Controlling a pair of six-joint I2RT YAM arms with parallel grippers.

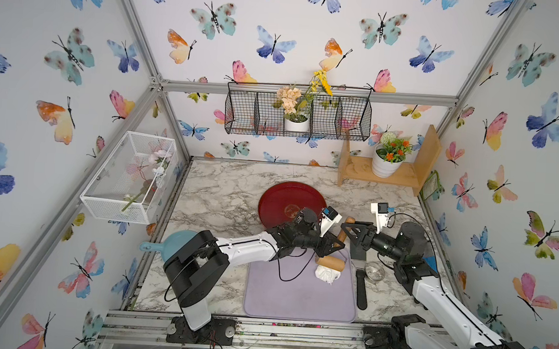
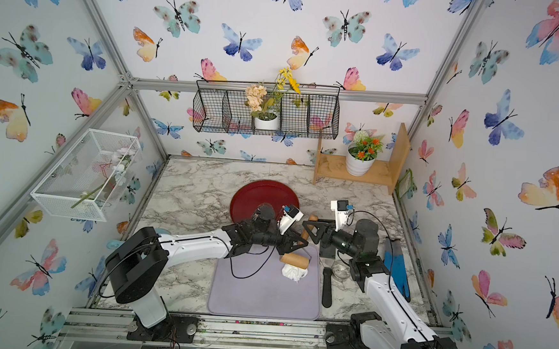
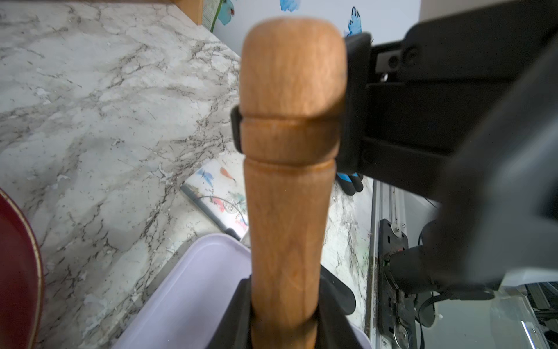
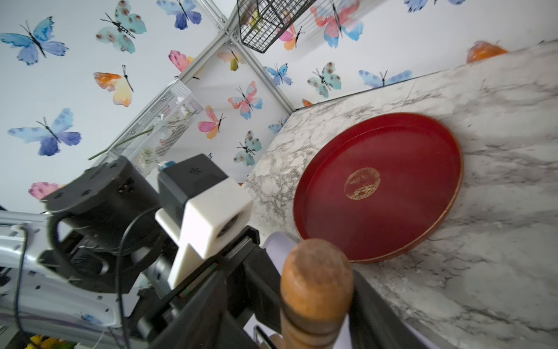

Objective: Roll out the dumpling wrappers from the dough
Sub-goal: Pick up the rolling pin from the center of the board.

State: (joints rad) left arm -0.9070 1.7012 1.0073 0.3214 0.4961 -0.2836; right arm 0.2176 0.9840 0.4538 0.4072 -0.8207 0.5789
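The dough is a crumpled white lump on the lilac mat, lying against the wooden roller's barrel. The roller's handle slants up to the right, away from the red tray. My left gripper is shut on the handle's lower part. My right gripper straddles the handle's knob end with its jaws open. One of its fingers lies beside the wood and the other stands off it. The dumpling wrappers are out of view. The tray holds nothing.
A black-handled scraper and a small glass bowl lie right of the mat. A blue glove sits by the right arm. A blue ladle is behind the left arm. A wooden shelf with a flowerpot stands back right.
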